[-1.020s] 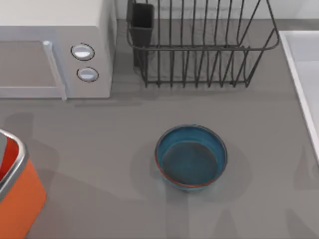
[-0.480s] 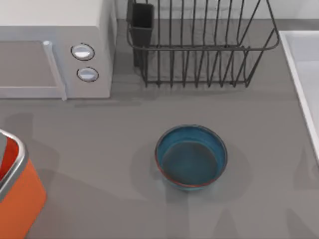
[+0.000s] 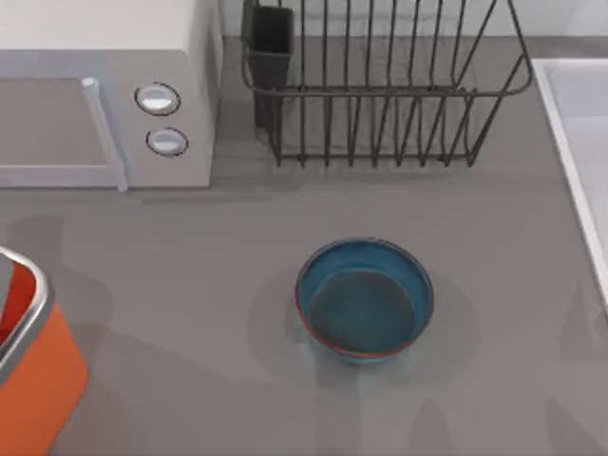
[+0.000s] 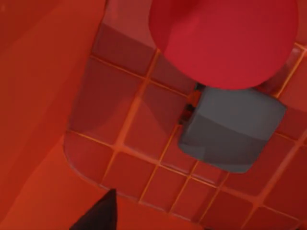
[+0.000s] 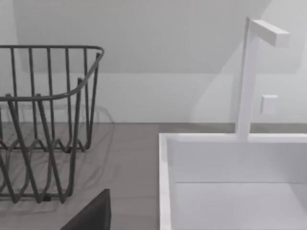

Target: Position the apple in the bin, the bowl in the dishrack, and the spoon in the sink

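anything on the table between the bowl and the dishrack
Nothing: in the top view the stretch of grey table between the bowl and the dishrack is bare.

A white microwave sits at about ten o'clock on the grey table, its two round knobs stacked beside the door handle. A white faucet rises against the pale wall.

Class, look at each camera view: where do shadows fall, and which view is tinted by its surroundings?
Top view: soft grey shadows lie on the table around the bowl. Left wrist view: red-orange all over, inside the bin, with the apple close up. Right wrist view: the faucet casts a faint shadow on the wall.
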`<control>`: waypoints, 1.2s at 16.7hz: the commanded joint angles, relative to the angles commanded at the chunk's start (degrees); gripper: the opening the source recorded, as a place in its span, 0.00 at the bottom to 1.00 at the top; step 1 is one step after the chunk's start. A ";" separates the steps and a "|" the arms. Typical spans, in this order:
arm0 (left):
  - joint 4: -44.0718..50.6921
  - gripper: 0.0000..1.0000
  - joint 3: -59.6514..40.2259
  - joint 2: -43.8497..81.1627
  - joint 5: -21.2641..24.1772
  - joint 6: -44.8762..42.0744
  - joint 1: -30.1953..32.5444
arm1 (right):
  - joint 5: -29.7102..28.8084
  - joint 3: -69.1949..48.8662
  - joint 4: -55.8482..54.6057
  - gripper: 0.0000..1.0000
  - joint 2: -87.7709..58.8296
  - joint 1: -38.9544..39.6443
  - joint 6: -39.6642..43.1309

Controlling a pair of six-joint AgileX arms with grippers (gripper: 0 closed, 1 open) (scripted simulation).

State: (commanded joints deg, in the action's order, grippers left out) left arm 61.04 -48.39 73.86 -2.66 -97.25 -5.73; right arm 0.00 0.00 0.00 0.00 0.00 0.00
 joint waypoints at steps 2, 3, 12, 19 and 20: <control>1.51 1.00 -1.35 -1.23 1.28 0.24 -0.08 | 0.00 0.00 0.00 1.00 0.00 0.00 0.00; 1.48 1.00 -1.32 -1.25 1.30 0.27 -0.06 | 0.00 0.00 0.00 1.00 0.00 0.00 0.00; -15.24 1.00 14.87 -20.12 4.30 23.41 3.18 | 0.00 0.00 0.00 1.00 0.00 0.00 0.00; -33.80 1.00 29.18 -43.73 2.41 65.31 2.18 | 0.00 0.00 0.00 1.00 0.00 0.00 0.00; -37.45 1.00 31.80 -48.38 1.97 71.20 2.12 | 0.00 0.00 0.00 1.00 0.00 0.00 0.00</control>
State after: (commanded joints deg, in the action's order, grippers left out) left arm 23.58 -16.59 25.49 -0.68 -26.05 -3.61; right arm 0.00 0.00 0.00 0.00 0.00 0.00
